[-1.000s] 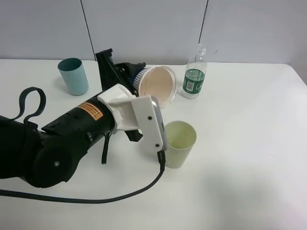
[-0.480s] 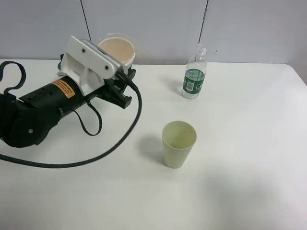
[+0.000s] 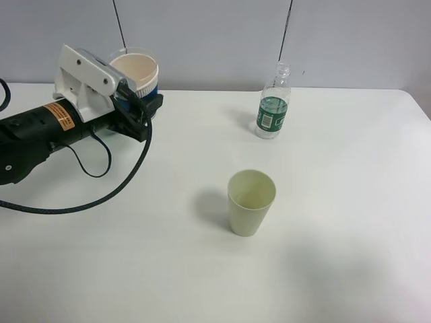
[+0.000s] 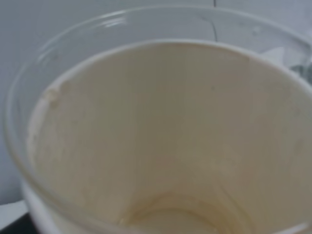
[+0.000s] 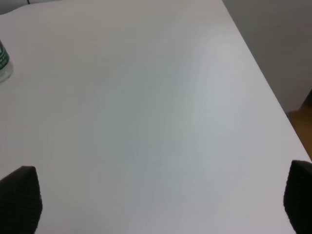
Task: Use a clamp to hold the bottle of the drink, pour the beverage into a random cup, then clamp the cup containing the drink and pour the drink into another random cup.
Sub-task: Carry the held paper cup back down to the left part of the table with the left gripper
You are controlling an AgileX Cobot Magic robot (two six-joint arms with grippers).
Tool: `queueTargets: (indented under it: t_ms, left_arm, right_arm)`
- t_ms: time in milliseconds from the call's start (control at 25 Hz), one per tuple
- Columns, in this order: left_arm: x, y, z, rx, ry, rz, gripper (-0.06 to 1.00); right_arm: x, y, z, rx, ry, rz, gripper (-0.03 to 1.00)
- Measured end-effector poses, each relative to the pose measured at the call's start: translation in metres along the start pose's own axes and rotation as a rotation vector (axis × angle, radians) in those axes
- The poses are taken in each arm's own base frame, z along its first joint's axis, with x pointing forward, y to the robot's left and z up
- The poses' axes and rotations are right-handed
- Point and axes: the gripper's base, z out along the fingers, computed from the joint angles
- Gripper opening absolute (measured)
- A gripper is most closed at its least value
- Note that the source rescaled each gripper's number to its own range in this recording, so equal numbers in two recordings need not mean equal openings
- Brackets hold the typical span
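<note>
My left gripper (image 3: 143, 106) is shut on a cream cup (image 3: 135, 69) with a blue band and holds it upright at the table's far left. The cup's inside (image 4: 165, 136) fills the left wrist view, and I cannot tell whether it holds liquid. A pale green cup (image 3: 250, 202) stands upright in the middle of the table, apart from the arm. A clear bottle (image 3: 273, 104) with a green label and no cap stands at the back; its edge shows in the right wrist view (image 5: 3, 63). My right gripper (image 5: 158, 204) is open and empty above bare table, out of the exterior high view.
The left arm's black body and cable (image 3: 81, 202) lie across the table's left side. The table's right edge (image 5: 273, 97) runs close by the right gripper. The teal cup seen earlier is hidden behind the left arm.
The left arm has swung back from above the green cup to the far left. The cream cup went from tipped on its side to upright. The teal cup went out of sight.
</note>
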Motion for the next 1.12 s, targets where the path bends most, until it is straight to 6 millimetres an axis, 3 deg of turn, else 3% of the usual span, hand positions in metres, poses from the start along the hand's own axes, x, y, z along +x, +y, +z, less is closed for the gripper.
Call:
queueTargets:
  t_ms: [520,1120]
  left_arm:
    - [0.044,-0.002,0.008,0.088,0.027,-0.061,0.06]
    - [0.082,-0.013,0.052,0.323,0.038,-0.002,0.06]
  right_arm:
    - [0.000,0.000,0.000,0.000,0.000,0.000,1.00]
    - [0.000,0.000,0.000,0.000,0.000,0.000,1.00]
